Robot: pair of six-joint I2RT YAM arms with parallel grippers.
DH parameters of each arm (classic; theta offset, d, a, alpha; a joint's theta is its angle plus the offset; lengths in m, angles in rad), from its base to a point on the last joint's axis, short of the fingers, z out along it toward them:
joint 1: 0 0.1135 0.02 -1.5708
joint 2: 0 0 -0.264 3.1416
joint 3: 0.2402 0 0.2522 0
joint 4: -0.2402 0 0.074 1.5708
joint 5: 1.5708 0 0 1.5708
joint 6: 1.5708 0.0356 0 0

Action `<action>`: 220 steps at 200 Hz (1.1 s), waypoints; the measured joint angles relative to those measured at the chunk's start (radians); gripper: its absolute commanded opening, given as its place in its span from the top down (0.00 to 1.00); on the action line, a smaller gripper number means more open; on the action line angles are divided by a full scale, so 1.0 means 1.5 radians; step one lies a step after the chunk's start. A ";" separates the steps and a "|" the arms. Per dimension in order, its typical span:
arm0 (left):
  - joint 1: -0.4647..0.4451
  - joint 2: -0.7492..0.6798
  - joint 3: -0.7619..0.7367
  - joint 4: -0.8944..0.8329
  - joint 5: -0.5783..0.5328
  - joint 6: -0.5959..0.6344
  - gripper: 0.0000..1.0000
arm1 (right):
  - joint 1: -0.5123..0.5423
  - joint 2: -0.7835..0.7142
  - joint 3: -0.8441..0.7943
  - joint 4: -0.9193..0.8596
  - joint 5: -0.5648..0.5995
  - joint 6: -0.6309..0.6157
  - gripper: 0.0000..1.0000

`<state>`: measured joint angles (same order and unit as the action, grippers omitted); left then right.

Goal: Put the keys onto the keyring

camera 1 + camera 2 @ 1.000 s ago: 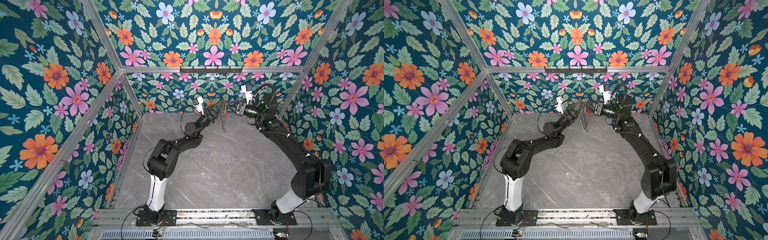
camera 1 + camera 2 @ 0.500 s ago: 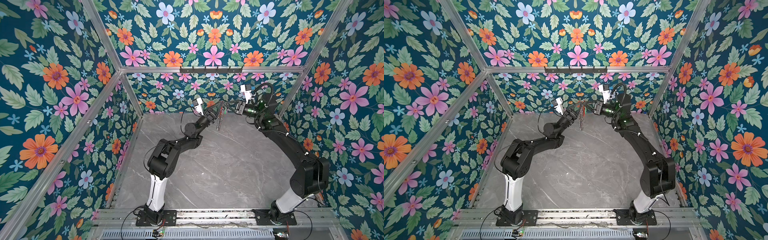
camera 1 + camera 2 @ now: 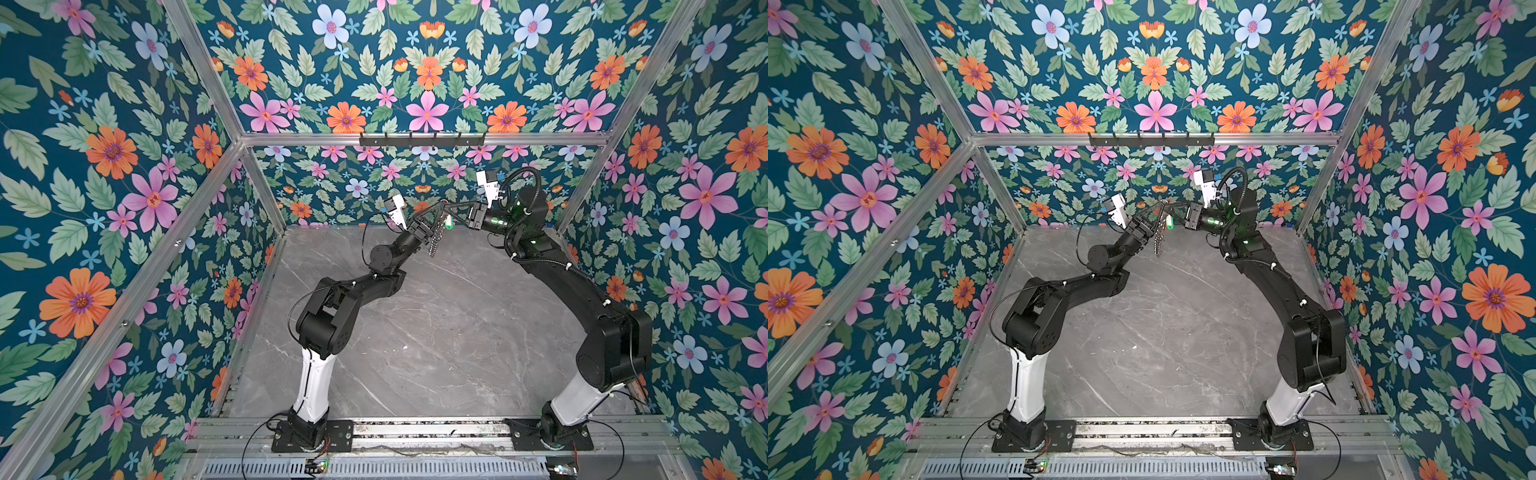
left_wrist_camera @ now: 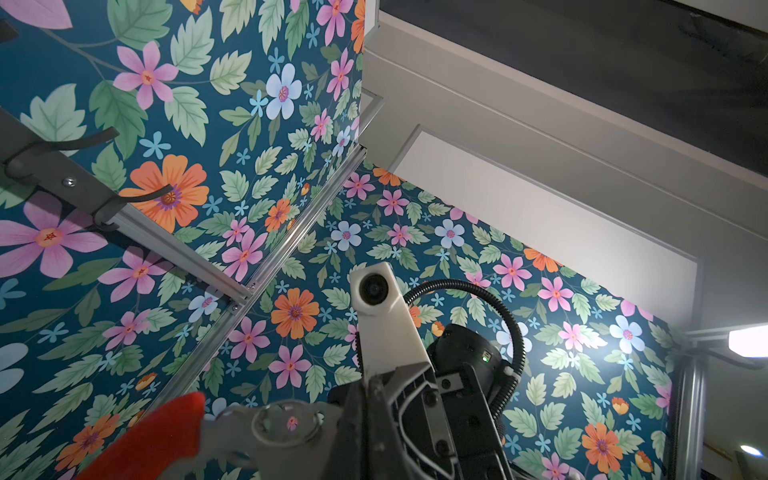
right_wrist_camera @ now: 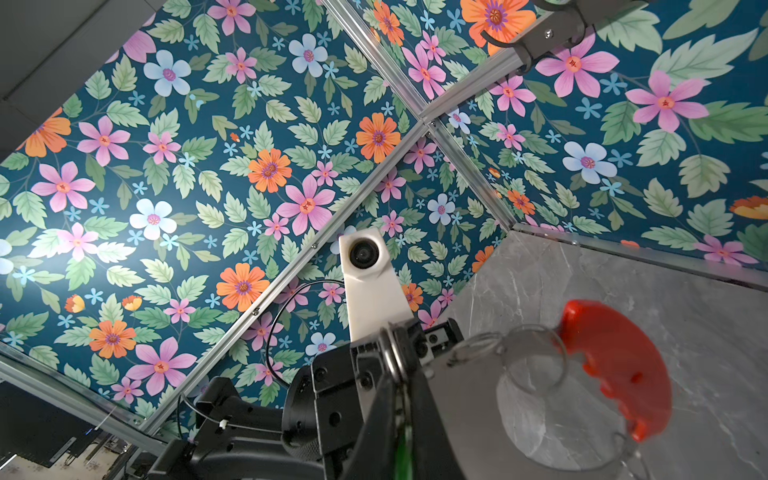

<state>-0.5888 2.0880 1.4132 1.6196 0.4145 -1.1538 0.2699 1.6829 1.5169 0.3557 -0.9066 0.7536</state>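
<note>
Keyring (image 3: pixel 434 246) now farther left, green key (image 3: pixel 449 226) between right jaws.

- We see the keyring (image 5: pixel 461 407) is smooth grey metal, a bit shiny.
- Its arc (image 5: pixel 615 365) is red plastic.
- The key (image 3: pixel 449 226) has a green plastic head.
- The tabletop (image 3: pixel 436 332) looks like smooth grey stone.
- The frame bars (image 3: pixel 291 138) are silvery metal.
</note>
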 measured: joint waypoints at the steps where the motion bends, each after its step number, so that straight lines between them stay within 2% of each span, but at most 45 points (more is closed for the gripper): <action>1: 0.000 0.000 0.000 0.000 0.000 0.000 1.00 | 0.000 0.000 0.000 -0.001 0.000 0.000 0.97; 7: 0.000 0.000 0.000 0.000 0.000 -0.001 1.00 | 0.000 -0.001 0.000 -0.001 0.001 -0.002 1.00; 40: 0.000 0.000 -0.002 0.002 0.003 0.001 1.00 | -0.001 -0.012 0.002 -0.027 0.005 -0.022 1.00; 59: -0.001 -0.008 -0.014 0.007 0.012 0.017 0.86 | -0.004 -0.033 0.007 -0.089 0.011 -0.055 1.00; 76: 0.008 -0.038 -0.045 -0.015 0.044 0.062 0.77 | -0.005 -0.048 0.024 -0.144 0.015 -0.101 1.00; 94: 0.028 -0.091 -0.095 -0.091 0.092 0.154 0.74 | -0.006 -0.060 0.049 -0.223 0.030 -0.174 1.00; 120: 0.063 -0.174 -0.117 -0.264 0.180 0.338 0.74 | -0.007 -0.060 0.082 -0.369 0.068 -0.291 1.00; 142: 0.087 -0.203 -0.056 -0.467 0.259 0.515 0.76 | -0.004 -0.049 0.105 -0.484 0.099 -0.378 1.00; 169: 0.101 -0.187 0.066 -0.703 0.353 0.704 0.78 | 0.009 -0.043 0.112 -0.572 0.129 -0.448 1.00; 197: 0.113 -0.139 0.152 -0.845 0.446 0.807 0.83 | 0.024 -0.043 0.112 -0.606 0.137 -0.487 1.00; 220: 0.120 -0.103 0.192 -0.898 0.510 0.827 0.82 | 0.031 -0.042 0.113 -0.622 0.137 -0.506 1.00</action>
<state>-0.4084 1.9331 1.7004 0.2726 1.1801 0.0860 0.3157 1.6196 1.6859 -0.5777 -0.7010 -0.0059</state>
